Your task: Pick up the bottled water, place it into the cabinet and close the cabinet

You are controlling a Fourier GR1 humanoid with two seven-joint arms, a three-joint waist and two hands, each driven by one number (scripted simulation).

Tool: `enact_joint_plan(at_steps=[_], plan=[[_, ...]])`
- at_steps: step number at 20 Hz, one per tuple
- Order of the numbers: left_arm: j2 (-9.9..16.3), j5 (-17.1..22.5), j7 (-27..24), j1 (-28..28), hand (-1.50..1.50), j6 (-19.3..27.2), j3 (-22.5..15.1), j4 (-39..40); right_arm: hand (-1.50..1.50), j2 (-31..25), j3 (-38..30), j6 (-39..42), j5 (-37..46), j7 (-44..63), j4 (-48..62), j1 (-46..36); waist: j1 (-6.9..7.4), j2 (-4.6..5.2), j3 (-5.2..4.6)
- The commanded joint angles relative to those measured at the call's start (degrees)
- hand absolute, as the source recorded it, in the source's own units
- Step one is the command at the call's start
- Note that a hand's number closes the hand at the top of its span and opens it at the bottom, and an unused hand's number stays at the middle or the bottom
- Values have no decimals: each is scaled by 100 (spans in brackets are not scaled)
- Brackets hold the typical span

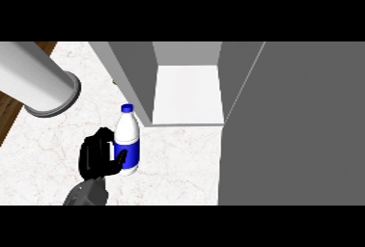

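Observation:
The bottled water [128,137], white with a blue cap and a blue label, stands on the marble counter [178,164] just in front of the cabinet's left wall. My left hand [98,154] is pressed against the bottle's left side. Its thumb [121,157] crosses the blue label and its fingers curl round the bottle's far side. The cabinet [187,94] stands open, showing a bare white shelf inside. Its grey door [299,125] swings out toward me on the right. My right hand does not show.
A large pale cylinder [39,84] reaches in from the upper left over the counter's edge. Dark wooden floor [10,113] shows past that edge. The open door fills the right side of the view.

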Motion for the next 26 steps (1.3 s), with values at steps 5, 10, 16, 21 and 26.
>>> enact_joint_plan(at_steps=[5, 10, 16, 21, 26], plan=[[-91, 183, 853, 322, 150, 534, -1375, -1533, -150, -85, -239, -10, -557, 327, -502, -64, 91, -12, 4], [-93, 366, 1337, 221, 150, 1510, -2245, -2559, -150, 67, -31, -146, -384, 446, -570, -277, 63, -3, 1], [-93, 92, 2256, 167, 150, 2635, -3329, -3816, -150, -68, -265, -108, -574, 608, -581, -361, 49, -3, 3], [-93, 126, 2959, -543, 150, 4276, -4187, -4284, -150, -25, -282, -140, -653, 590, -238, -692, -7, 6, 5], [-93, 159, 3381, -1578, 150, 5263, -4219, -4174, -150, -85, -328, -192, -748, 957, -440, -851, -19, 18, 3]])
